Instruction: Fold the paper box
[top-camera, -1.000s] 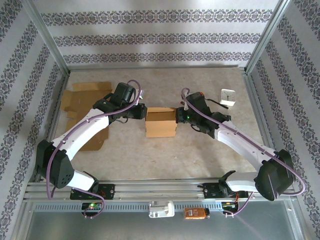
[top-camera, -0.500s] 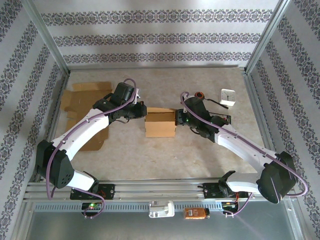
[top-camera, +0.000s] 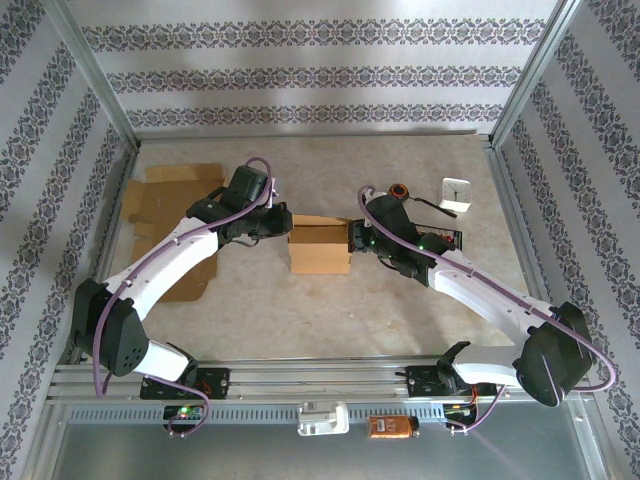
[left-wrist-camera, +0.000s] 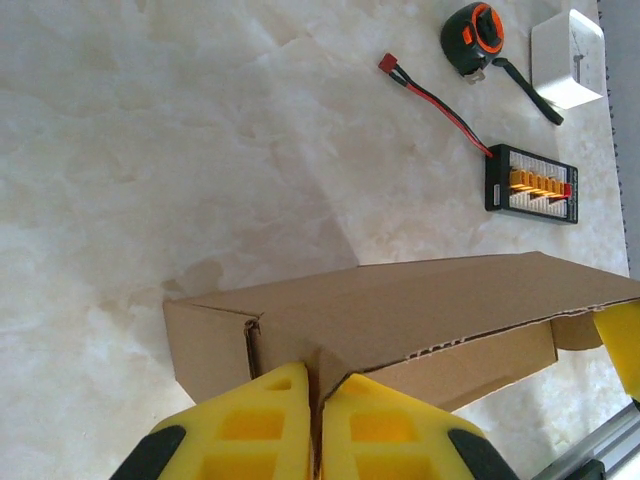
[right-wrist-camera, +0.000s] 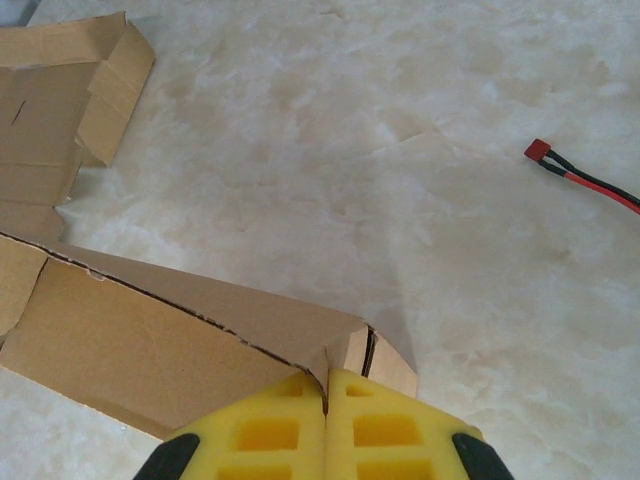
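The left pincer (left-wrist-camera: 315, 385) sits at the bottom edge of its wrist view with its yellow pads (left-wrist-camera: 255, 420) pressed together on a thin card edge of the box (left-wrist-camera: 400, 300). How much card lies between them is hidden by the pads themselves. The right pincer (right-wrist-camera: 326, 388), at the bottom centre of its own view, is likewise closed, its pads (right-wrist-camera: 270, 430) meeting on the corner crease of the box (right-wrist-camera: 150, 340), and the pinch point there is also covered. From above, the left pincer (top-camera: 283, 228) touches the box's left end and the right pincer (top-camera: 355, 238) its right end, with the box (top-camera: 320, 250) between them near the middle of the desk (top-camera: 300, 320). In the left wrist view the box runs from lower left to the right edge, where it is cut off, and a bit of a yellow pad (left-wrist-camera: 620, 340) shows beside it. Beyond the box, in the upper right of that view, lie a charger board (left-wrist-camera: 530, 183), a red-and-black cable (left-wrist-camera: 435, 100), a tape measure (left-wrist-camera: 472, 30) and a white clock (left-wrist-camera: 568, 45). Flat card (top-camera: 165, 200) lies at the left of the top view, partly under the left arm, and is cut off at the upper left of the right wrist view (right-wrist-camera: 60, 100).
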